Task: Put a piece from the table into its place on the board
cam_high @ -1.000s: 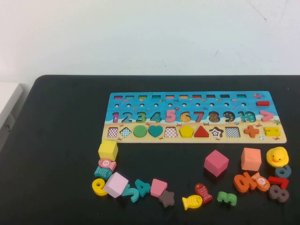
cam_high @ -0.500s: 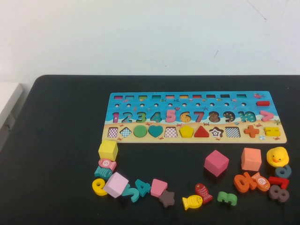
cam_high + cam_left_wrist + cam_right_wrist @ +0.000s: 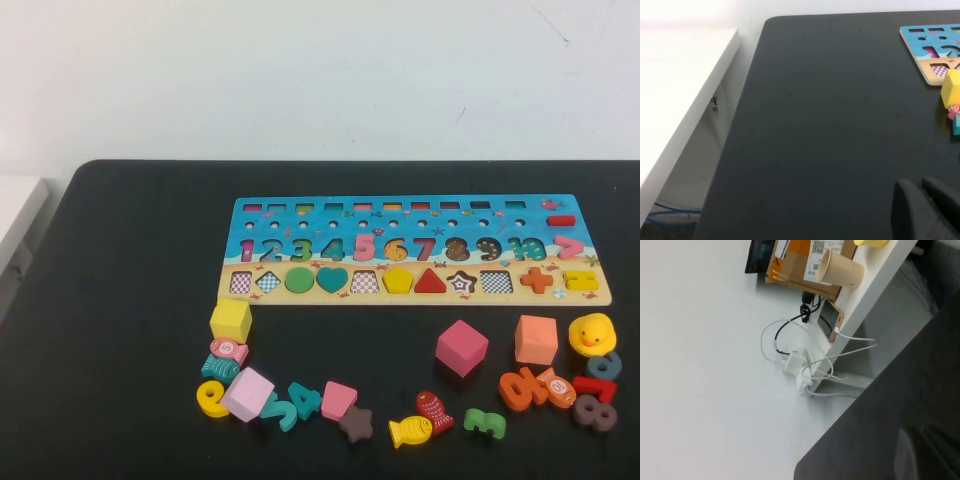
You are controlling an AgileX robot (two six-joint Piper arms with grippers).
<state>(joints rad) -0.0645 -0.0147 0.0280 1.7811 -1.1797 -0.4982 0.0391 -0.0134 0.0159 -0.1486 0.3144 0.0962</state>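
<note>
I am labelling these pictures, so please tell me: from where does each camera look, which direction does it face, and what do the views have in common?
High view: raised on the robot's side, angled down at the board; no arm shows.
Left wrist view: low beside the table, facing the board's left end; the left gripper, shut, shows at the edge.
Right wrist view: off the table's side, facing the wall and cables; the right gripper shows only dimly.
High and left wrist share the yellow cube.

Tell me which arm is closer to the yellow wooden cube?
Left. The left end effector hovers over the black table, yellow wooden cube ahead; the right end effector is near a table edge, facing the wall.
</note>
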